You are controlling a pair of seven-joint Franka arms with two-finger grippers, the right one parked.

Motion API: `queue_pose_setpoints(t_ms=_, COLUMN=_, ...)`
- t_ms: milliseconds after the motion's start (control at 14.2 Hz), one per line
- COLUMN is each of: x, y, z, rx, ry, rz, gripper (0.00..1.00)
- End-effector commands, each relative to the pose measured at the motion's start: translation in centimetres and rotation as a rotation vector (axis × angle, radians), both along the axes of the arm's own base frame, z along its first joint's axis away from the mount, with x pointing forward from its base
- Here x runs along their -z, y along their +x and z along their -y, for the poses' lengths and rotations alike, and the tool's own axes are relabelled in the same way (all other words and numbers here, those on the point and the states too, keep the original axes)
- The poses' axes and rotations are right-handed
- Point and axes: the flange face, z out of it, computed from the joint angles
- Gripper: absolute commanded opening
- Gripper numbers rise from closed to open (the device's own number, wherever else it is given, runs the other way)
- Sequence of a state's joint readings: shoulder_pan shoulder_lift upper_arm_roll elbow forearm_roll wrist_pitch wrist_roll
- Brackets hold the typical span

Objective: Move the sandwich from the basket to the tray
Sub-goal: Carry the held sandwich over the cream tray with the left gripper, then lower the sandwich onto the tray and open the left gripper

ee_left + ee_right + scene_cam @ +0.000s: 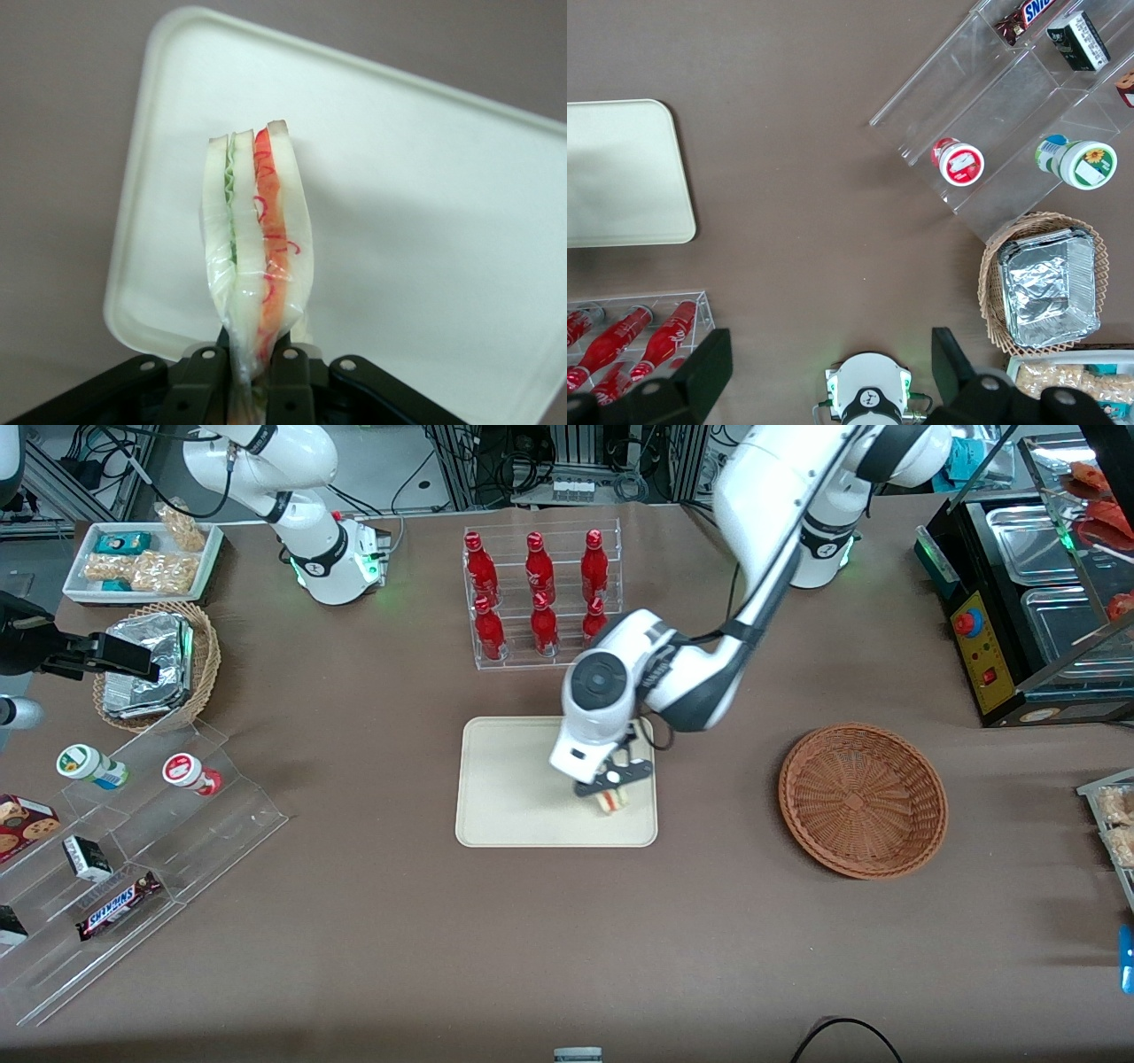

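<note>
Pincer: positioned over the tray, on the working arm's half; fingers clamped on the sandwich.
Sandwich: held at one end between the fingers, standing on edge above the tray surface; whether it touches the tray cannot be told. The wrist view shows pale bread slices wrapped in clear film, with a green layer and a red-orange layer.
Tray: cream-beige, flat on the brown bench, nearer to the front camera than the bottle rack.
Basket: reddish-brown wicker, on the bench toward the working arm's end, well apart from the tray; nothing visible inside.
Bottle rack: clear, holds six red bottles in two rows.
Small tan basket: toward the parked arm's end of the bench, contains foil packets.
Clear stepped shelf: near the tan basket, carries small cups and snack bars.
</note>
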State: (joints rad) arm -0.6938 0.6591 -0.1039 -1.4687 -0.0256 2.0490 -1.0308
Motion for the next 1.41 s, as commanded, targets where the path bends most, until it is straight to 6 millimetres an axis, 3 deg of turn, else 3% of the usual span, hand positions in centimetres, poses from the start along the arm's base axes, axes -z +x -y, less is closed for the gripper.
queue_pose_setpoints(t_ms=0, x=-0.8, y=-1.5, z=2.3, rx=0.026, ry=-0.013, rz=0.008, gripper=0.18)
queue_pose_setpoints(t_ms=212, x=1.0, y=-2.6, z=3.5, rx=0.045, ry=-0.012, rz=0.004, gripper=0.18)
queue_pose_setpoints(t_ms=494, x=0.2, y=-1.7, z=2.9, rx=0.030, ry=-0.023, rz=0.018, gripper=0.18)
queue_pose_setpoints(t_ms=847, x=1.1, y=-1.8, z=3.1, rx=0.042, ry=-0.014, rz=0.014, gripper=0.18)
queue_pose_setpoints(t_ms=1341, x=1.4, y=-1.7, z=3.5, rx=0.238, ry=-0.027, rz=0.013, gripper=0.18)
